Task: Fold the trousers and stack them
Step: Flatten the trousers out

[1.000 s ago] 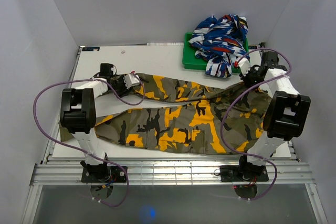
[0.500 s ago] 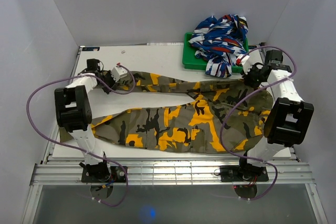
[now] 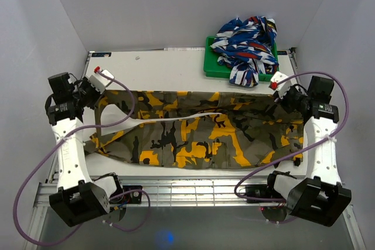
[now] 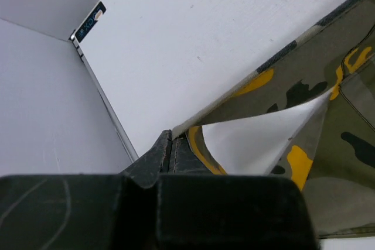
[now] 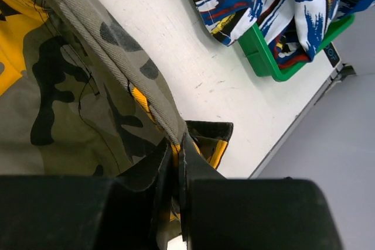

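The camouflage trousers (image 3: 193, 130), olive, black and orange-yellow, hang stretched lengthwise between both arms above the white table (image 3: 170, 68). My left gripper (image 3: 99, 83) is shut on their left end; in the left wrist view (image 4: 171, 139) the hem is pinched between closed fingers and the cloth (image 4: 304, 92) runs off to the right. At the other end my right gripper (image 3: 280, 89) is shut on the waistband; in the right wrist view (image 5: 179, 144) the band (image 5: 105, 45) runs up from the closed fingers. The lower edge of the trousers droops onto the table's front part.
A green tray (image 3: 218, 68) at the back right holds a heap of blue, white and red cloth (image 3: 246, 45), seen also in the right wrist view (image 5: 281, 4). White walls close in on both sides. The table's front rail (image 3: 187, 191) lies below the trousers.
Both arms have swung outward and lifted. The left gripper closed on the hem, and the upper leg has been pulled taut and spread, so the trousers now hang as one wide band.
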You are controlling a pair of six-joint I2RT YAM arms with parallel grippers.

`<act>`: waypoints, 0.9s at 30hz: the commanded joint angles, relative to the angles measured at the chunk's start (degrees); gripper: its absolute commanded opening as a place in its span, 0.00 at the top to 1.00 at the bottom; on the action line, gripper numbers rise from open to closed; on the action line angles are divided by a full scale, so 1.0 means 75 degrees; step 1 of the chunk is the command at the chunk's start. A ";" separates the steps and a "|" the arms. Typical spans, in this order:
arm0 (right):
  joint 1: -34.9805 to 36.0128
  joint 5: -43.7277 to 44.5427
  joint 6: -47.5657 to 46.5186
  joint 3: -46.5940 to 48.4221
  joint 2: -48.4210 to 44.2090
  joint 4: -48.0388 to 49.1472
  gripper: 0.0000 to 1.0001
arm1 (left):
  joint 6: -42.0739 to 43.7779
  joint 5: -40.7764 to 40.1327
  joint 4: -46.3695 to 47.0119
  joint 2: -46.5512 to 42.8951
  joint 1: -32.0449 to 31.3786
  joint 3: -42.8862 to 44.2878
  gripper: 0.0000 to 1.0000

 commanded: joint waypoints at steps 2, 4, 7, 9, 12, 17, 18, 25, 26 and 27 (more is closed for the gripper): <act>-0.0492 0.0991 -0.0182 -0.0559 -0.0390 0.1139 0.92 | -0.0305 -0.1407 0.0573 0.0010 0.0402 -0.0324 1.00; -0.0480 0.1085 0.0039 -0.0478 0.0157 0.1374 0.92 | -0.0457 -0.1313 0.0655 0.0723 0.0402 -0.0114 1.00; -0.0457 0.1261 0.0391 0.0154 0.1397 0.1633 0.92 | -0.0656 -0.1009 0.0737 0.2210 0.0344 0.0600 1.00; -0.0282 0.1565 0.0532 0.0552 0.2091 0.1854 0.92 | -0.0820 -0.0950 0.0714 0.3194 0.0145 0.1521 1.00; 0.0057 0.2183 0.0802 0.1419 0.3485 0.2137 0.92 | -0.1392 -0.1090 0.0329 0.5513 -0.0172 0.3719 0.98; 0.0363 0.3134 0.1551 0.3105 0.5153 0.1915 0.25 | -0.2694 -0.1348 -0.1299 0.8621 -0.0290 0.8377 0.41; 0.0363 0.3136 0.1773 0.3167 0.5142 0.1868 0.09 | -0.2858 -0.1383 -0.1720 0.8996 -0.0278 0.8871 0.33; 0.0375 0.2903 0.1565 0.2137 0.3376 0.1085 0.10 | -0.2802 -0.0517 -0.1666 0.6487 0.0202 0.5857 0.08; 0.0364 0.2774 0.1518 0.2043 0.3233 0.0885 0.10 | -0.2709 -0.0319 -0.1665 0.6190 0.0377 0.4994 0.08; 0.0363 0.2727 0.1471 0.1845 0.3104 0.0454 0.10 | -0.2615 -0.0236 -0.1630 0.5909 0.0448 0.4579 0.08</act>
